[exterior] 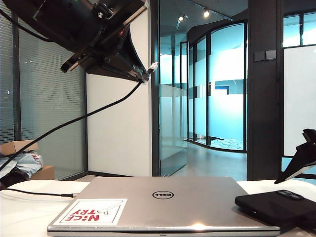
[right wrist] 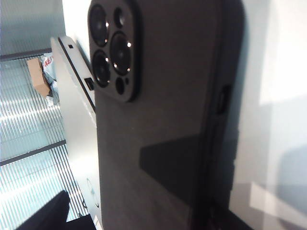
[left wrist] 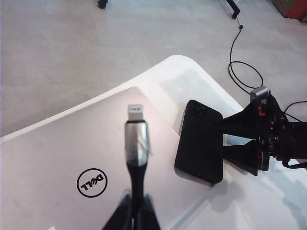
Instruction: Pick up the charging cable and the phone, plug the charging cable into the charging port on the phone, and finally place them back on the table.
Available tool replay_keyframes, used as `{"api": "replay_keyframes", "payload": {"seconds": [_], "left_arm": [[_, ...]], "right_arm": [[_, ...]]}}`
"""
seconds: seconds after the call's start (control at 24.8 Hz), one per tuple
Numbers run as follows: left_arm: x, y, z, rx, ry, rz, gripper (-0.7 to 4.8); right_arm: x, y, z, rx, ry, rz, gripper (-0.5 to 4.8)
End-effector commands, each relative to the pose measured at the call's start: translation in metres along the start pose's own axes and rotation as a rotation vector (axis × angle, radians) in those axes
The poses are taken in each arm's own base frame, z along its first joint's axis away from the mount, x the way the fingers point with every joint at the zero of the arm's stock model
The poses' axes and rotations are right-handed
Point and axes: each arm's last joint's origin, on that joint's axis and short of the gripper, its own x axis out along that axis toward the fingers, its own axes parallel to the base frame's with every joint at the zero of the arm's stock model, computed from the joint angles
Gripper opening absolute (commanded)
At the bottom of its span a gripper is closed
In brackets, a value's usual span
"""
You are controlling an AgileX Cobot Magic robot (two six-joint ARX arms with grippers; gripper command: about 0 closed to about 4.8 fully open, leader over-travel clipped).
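My left gripper (exterior: 143, 75) hangs high over the left of the silver laptop (exterior: 163, 202), shut on the charging cable (left wrist: 137, 187). The cable's silvery connector tip (left wrist: 135, 112) sticks out past the fingers, and its black cord (exterior: 74, 121) trails down to the left. The black phone (left wrist: 200, 141) lies camera side up partly on the laptop's right edge, jutting out over the white table (left wrist: 192, 79). My right gripper (left wrist: 219, 139) is low at the phone, jaws wide open, one finger on each side of it. In the right wrist view the phone (right wrist: 163, 124) fills the gap between the fingers of the right gripper (right wrist: 139, 203), without visible contact.
A second thin black cable with a dark plug (exterior: 66, 195) lies on the table left of the laptop. A red-and-white sticker (exterior: 94, 211) is on the lid. A cardboard box (exterior: 19, 148) sits off the table, and a loose cable (left wrist: 240, 72) lies on the floor.
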Motion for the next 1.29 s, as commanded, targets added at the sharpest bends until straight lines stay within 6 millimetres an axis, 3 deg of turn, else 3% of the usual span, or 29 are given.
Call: {"api": "replay_keyframes", "payload": {"seconds": [0.04, 0.28, 0.4, 0.48, 0.6, 0.68, 0.77, 0.81, 1.01, 1.21, 1.29], "left_arm": [[-0.001, -0.001, 0.004, 0.005, -0.023, -0.005, -0.07], [-0.001, -0.001, 0.004, 0.005, -0.023, -0.005, -0.07], [-0.001, -0.001, 0.004, 0.005, -0.023, -0.005, -0.07], [-0.001, -0.001, 0.004, 0.005, -0.023, -0.005, -0.07], [-0.001, -0.001, 0.004, 0.005, -0.023, -0.005, -0.07], [-0.001, -0.001, 0.004, 0.005, -0.023, -0.005, -0.07], [-0.001, -0.001, 0.004, 0.005, -0.023, -0.005, -0.07], [-0.001, -0.001, 0.004, 0.005, -0.023, -0.005, -0.07], [-0.001, -0.001, 0.004, 0.005, -0.023, -0.005, -0.07], [-0.001, -0.001, 0.004, 0.005, -0.023, -0.005, -0.07], [-0.001, -0.001, 0.004, 0.005, -0.022, -0.005, -0.07]], "right_arm": [[0.003, -0.002, 0.001, 0.006, -0.011, -0.029, 3.56], [0.003, 0.0, 0.002, -0.001, -0.012, -0.016, 3.5], [0.003, 0.0, 0.002, -0.001, -0.012, -0.016, 2.03], [0.003, 0.0, 0.002, -0.001, -0.012, -0.017, 1.65], [0.003, 0.0, 0.002, -0.001, -0.014, -0.017, 1.64], [0.003, 0.0, 0.002, -0.001, -0.014, -0.017, 1.32], [0.003, 0.0, 0.002, -0.001, -0.014, -0.017, 0.55], [0.003, 0.0, 0.002, -0.002, -0.019, -0.018, -0.09], [0.003, 0.004, 0.003, -0.027, -0.042, 0.017, -0.08], [-0.006, 0.022, 0.004, -0.094, -0.064, 0.084, -0.09], [-0.019, 0.038, 0.002, -0.179, -0.076, 0.081, -0.09]]}}
